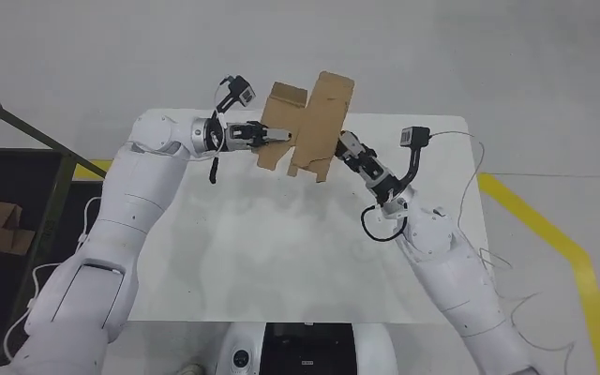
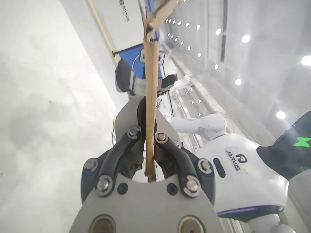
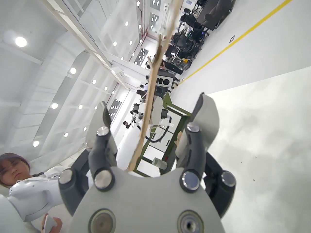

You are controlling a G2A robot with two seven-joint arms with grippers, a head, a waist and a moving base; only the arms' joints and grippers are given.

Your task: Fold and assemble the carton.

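The carton is a flat brown cardboard blank with flaps, held up in the air over the far edge of the white table. My left gripper comes in from the left and is shut on the carton's left side. In the left wrist view the carton runs edge-on between the closed fingers of that gripper. My right gripper is at the carton's right edge. In the right wrist view it stands open, and the thin carton edge passes through the wide gap, touching neither finger.
A dark cart with cardboard pieces stands left of the table. A yellow floor line runs along the right. The tabletop near me is bare white surface.
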